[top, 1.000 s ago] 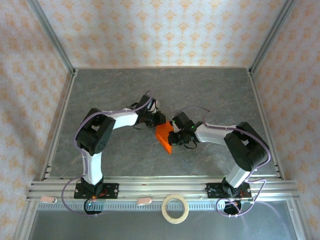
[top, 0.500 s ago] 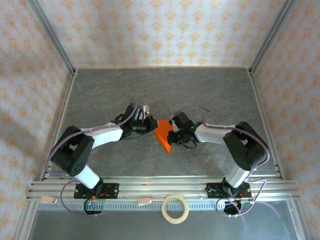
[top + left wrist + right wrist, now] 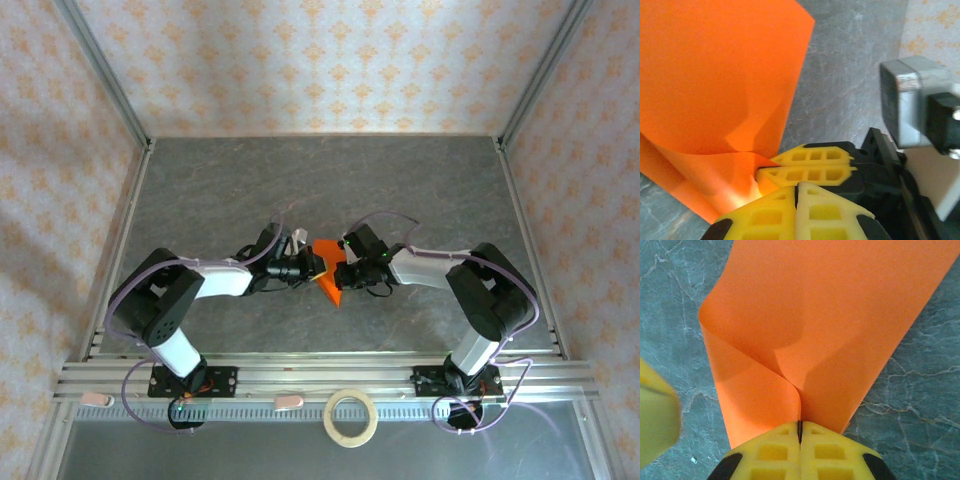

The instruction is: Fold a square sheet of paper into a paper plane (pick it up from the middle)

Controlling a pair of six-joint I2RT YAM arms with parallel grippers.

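- The left hand [image 3: 307, 266], left of centre in the top view, had its fingers pressed together just beside the paper's edge. I could not tell whether they caught any of the sheet.
- The paper [image 3: 329, 287] lay mid-frame, low over the counter [image 3: 400, 180], curled into a loose, uncreased fold.
- The right hand [image 3: 346, 272] pinched that fold at its base.
- Best course, I judged: keep the pinch firm, align the edges, then press the crease flat.
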